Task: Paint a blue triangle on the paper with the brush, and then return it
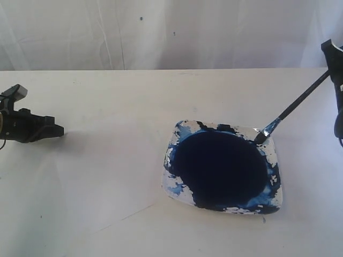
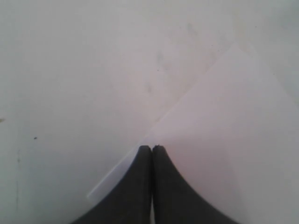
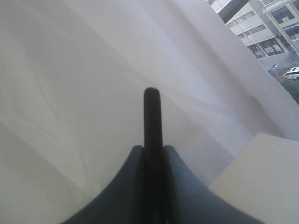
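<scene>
In the exterior view the dish [image 1: 274,160] sits at about 4 o'clock from the middle of the table [image 1: 107,107], with a dark navy pool [image 1: 222,168] that fills most of it. The brush [image 1: 297,104] leans with its blue tip on the dish's rim at 1 o'clock. Its black handle goes up toward 2 o'clock to the right gripper [image 3: 153,151], which the picture edge cuts at 3 o'clock. The right wrist view shows these jaws pinching the handle, with its end standing out past the fingertips.

The left gripper [image 1: 56,130] lies low at 9 o'clock, well apart from the dish, its jaws pressed together with nothing between. Between it and the dish the table is open. There is more free surface toward 12 o'clock, up to the white cloth [image 1: 161,32] behind.

The paper [image 2: 224,140] is hard to see, white on white. In the left wrist view one edge of it runs slantwise by the left fingertips. In the exterior view only a faint edge shows, at 7 o'clock from the dish.

In the right wrist view, blurred buildings [image 3: 257,23] and a white car [image 3: 294,72] show in one corner.
</scene>
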Robot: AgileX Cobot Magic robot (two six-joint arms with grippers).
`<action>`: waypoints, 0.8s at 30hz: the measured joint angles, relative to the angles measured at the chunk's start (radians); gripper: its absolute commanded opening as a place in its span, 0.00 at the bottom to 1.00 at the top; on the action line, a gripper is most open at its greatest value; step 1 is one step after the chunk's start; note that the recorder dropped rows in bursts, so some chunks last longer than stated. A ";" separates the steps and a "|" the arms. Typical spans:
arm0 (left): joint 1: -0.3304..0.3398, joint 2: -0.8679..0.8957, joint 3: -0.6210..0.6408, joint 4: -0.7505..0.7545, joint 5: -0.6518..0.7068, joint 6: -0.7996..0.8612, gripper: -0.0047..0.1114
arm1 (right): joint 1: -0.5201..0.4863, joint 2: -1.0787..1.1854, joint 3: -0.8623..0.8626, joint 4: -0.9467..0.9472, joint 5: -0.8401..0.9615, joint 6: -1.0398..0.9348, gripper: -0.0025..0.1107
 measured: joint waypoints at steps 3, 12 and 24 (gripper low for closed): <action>0.000 0.000 0.000 0.000 0.000 0.000 0.04 | 0.000 0.000 0.000 0.031 0.002 -0.005 0.02; 0.000 0.000 0.000 0.000 0.000 0.000 0.04 | 0.000 0.000 0.000 0.053 0.006 -0.008 0.02; 0.000 0.000 0.000 0.000 0.000 0.000 0.04 | 0.000 0.000 0.000 0.053 0.003 -0.009 0.02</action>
